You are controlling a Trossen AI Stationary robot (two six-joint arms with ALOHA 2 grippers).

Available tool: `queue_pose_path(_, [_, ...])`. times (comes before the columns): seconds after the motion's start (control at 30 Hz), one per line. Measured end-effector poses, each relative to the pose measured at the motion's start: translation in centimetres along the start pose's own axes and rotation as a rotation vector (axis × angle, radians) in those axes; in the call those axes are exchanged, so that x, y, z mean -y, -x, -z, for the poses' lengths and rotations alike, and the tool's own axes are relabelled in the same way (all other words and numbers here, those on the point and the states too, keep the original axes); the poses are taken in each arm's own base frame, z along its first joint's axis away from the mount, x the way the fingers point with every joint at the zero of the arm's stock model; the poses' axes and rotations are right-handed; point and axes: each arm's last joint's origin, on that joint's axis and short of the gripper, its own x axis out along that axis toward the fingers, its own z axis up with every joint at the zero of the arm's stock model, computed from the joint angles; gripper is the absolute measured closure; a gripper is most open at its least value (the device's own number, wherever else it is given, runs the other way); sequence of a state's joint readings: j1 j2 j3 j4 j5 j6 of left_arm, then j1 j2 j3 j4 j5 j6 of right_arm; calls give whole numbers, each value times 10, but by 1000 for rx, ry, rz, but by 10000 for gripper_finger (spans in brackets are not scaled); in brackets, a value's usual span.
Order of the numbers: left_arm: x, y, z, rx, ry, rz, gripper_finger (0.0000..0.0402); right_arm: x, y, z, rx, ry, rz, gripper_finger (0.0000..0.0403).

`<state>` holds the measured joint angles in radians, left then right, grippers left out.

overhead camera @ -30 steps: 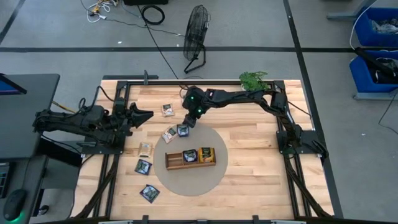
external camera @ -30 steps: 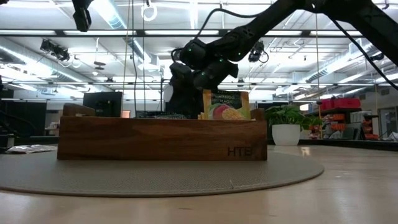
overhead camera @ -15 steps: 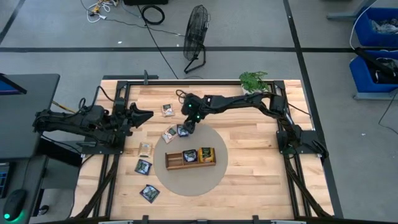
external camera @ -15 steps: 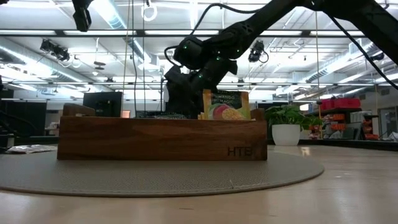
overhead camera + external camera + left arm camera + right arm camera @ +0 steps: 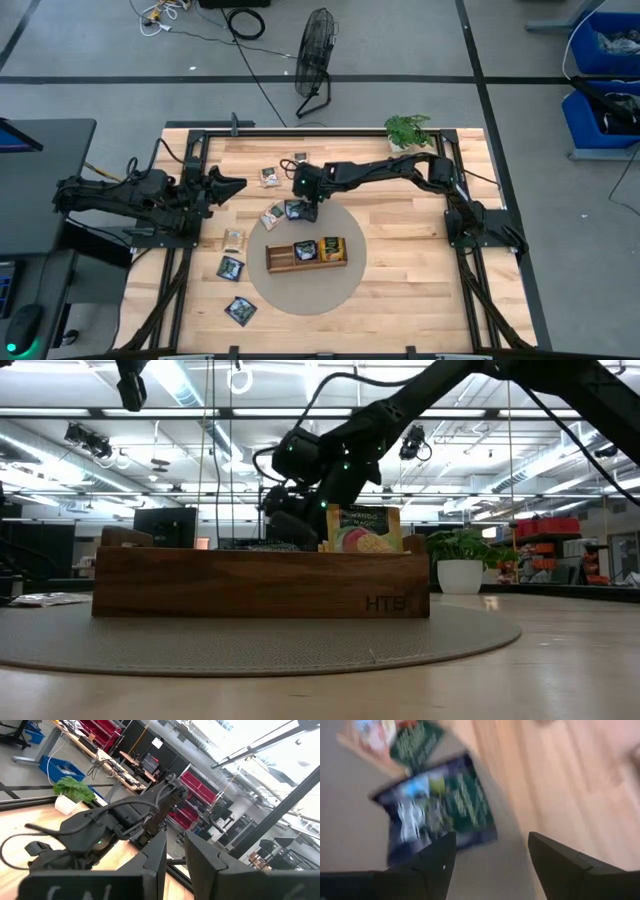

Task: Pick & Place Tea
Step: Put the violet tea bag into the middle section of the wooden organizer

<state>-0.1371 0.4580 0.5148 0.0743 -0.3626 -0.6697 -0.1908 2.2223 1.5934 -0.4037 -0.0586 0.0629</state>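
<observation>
The tea lies as small square sachets on the table's left half. A dark sachet (image 5: 294, 210) (image 5: 437, 815) rests flat on the far-left rim of the round grey mat (image 5: 330, 292), and a pale one (image 5: 272, 215) lies beside it. My right gripper (image 5: 307, 206) (image 5: 490, 865) hovers open just above the dark sachet, slanting down, with nothing between its fingers. Two sachets, one dark (image 5: 305, 250) and one orange (image 5: 332, 247), stand in the wooden tray (image 5: 280, 259). My left gripper (image 5: 236, 185) (image 5: 175, 865) waits above the table's left edge, with a narrow gap between its fingers.
More sachets lie at the far side (image 5: 269, 176) and the near left (image 5: 233, 239) (image 5: 230, 267) (image 5: 240, 311). A potted plant (image 5: 405, 128) stands at the far right. In the low view the tray (image 5: 260, 582) hides my right gripper's fingertips.
My right gripper has sunk toward the dark sachet at the mat's far-left rim, and its wrist has rolled. The sachets and the tray have kept their places.
</observation>
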Motion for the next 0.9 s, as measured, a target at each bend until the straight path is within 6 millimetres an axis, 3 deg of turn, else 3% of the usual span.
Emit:
queue_pose_path(0.23, [0,0,0,-2,-1,-2,330,-3,-8,2,0,69,-5,154])
queue_pose_path(0.4, [0,0,0,-3,-2,-3,330,-5,-12,4,-12,102,14,185])
queue_pose_path(0.57, [0,0,0,-3,-2,-3,330,-6,-13,5,-17,113,14,249])
queue_pose_path(0.8, [0,0,0,-3,-2,-3,330,-6,-12,5,-17,117,32,381])
queue_pose_path(0.9, [0,0,0,-3,-2,-3,330,-6,-11,5,-15,102,44,393])
